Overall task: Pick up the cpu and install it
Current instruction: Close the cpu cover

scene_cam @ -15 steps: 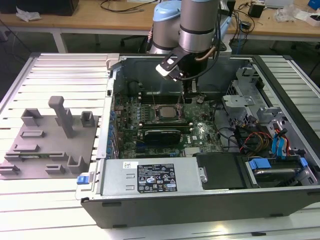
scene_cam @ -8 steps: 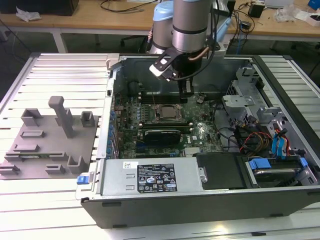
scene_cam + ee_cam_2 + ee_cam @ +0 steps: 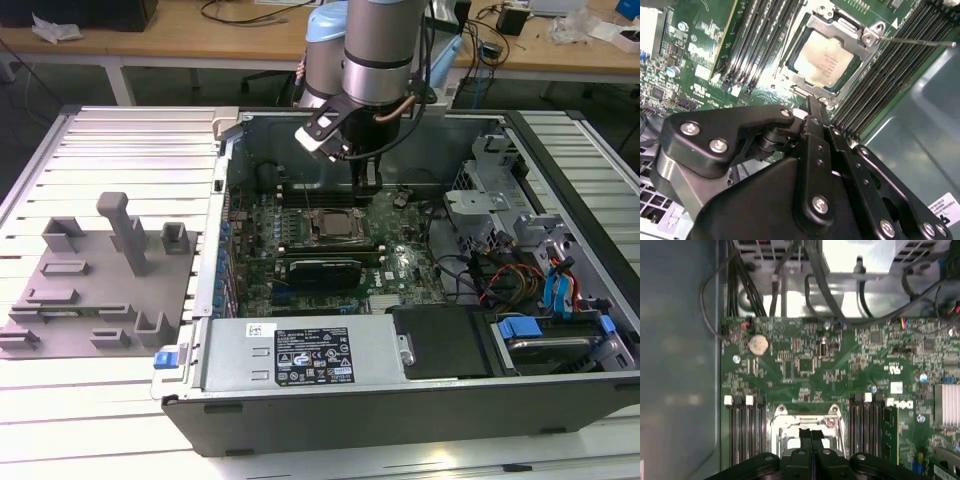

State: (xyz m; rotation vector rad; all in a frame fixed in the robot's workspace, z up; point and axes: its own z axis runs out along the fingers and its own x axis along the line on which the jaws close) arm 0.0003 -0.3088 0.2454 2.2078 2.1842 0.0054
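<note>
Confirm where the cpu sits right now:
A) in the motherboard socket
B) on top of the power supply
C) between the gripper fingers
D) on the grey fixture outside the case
A: in the second wrist view the cpu lies flat inside the socket frame with its silver top bare, while the gripper is clear of it, fingers shut on nothing.

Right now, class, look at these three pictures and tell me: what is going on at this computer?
A single robot arm is working inside an open computer case. The cpu already sits in the metal-framed socket on the motherboard. The gripper hangs just above the socket's edge, shut and holding nothing. Grey fixture blocks stand outside the case, on the exterior view's left.
</note>
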